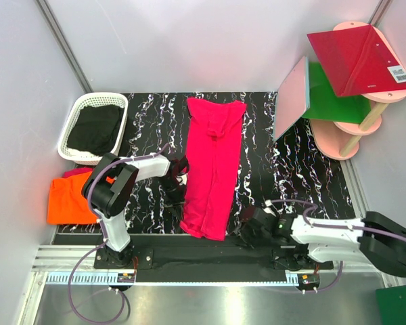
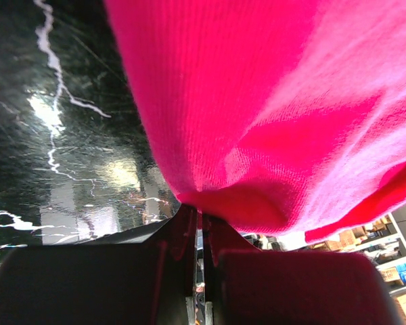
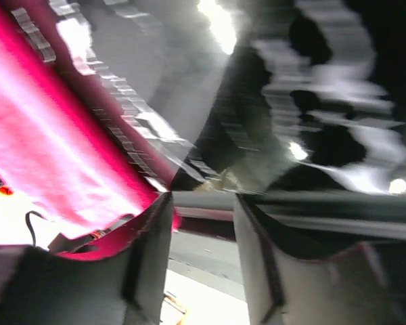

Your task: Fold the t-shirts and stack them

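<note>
Left gripper (image 2: pixel 197 215): jaws together, clamped on the edge of the pink t-shirt (image 2: pixel 271 122), with cloth bunched right at the tips. Seen from above, that pinch sits on the shirt's long left edge, close to the hem.

Right gripper (image 3: pixel 203 227): jaws apart, nothing between them. The pink hem is just off its left finger at 10 o'clock, though that view is blurred. From above it sits at the shirt's 4 o'clock corner, just beside the near hem.

The shirt lies as a long strip mid-table (image 1: pixel 142 203), collar at 12, hem at 6. The orange t-shirt (image 1: pixel 68 200) is at the table's 9 o'clock edge, well apart.

My read: this is prep for the hem-to-collar fold.
- The right needs a bite through all layers at the hem corner before the left moves.
- Lift low and keep both arms in sync.
- Keep the strip taut so it doesn't skew.
- Risk: a top-layer-only grab reopens the fold.
</note>
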Controlling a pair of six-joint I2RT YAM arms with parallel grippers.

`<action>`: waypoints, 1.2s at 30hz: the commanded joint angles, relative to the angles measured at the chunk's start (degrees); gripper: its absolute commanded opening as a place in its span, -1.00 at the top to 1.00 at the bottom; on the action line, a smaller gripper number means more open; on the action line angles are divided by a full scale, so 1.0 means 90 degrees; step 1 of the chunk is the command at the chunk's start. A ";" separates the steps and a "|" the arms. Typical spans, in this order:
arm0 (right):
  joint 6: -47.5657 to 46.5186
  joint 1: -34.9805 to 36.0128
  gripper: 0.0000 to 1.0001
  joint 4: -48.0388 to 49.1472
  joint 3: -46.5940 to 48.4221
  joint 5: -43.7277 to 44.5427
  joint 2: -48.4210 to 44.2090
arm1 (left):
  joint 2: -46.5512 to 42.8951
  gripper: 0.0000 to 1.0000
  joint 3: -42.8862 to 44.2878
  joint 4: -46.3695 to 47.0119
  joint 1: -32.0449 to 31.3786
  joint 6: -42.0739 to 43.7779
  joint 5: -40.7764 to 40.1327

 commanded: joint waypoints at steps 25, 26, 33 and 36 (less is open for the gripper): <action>-0.1304 0.0083 -0.06 -0.1025 0.0892 0.0752 -0.0220 | 0.0434 1.00 -0.0058 0.0930 -0.0108 0.0172 -0.1134; -0.1353 0.0083 -0.06 -0.0938 0.0912 0.0732 -0.0161 | 0.0444 1.00 -0.0058 0.0940 -0.0118 0.0163 -0.1125; -0.1675 0.0054 -0.10 -0.0478 0.1175 0.0410 0.0629 | 0.0463 1.00 -0.0087 0.0930 -0.0118 0.0192 -0.1173; -0.1763 -0.0034 -0.11 -0.0352 0.1273 0.0137 0.1059 | 0.0424 1.00 -0.0136 0.0940 -0.0118 0.0182 -0.1202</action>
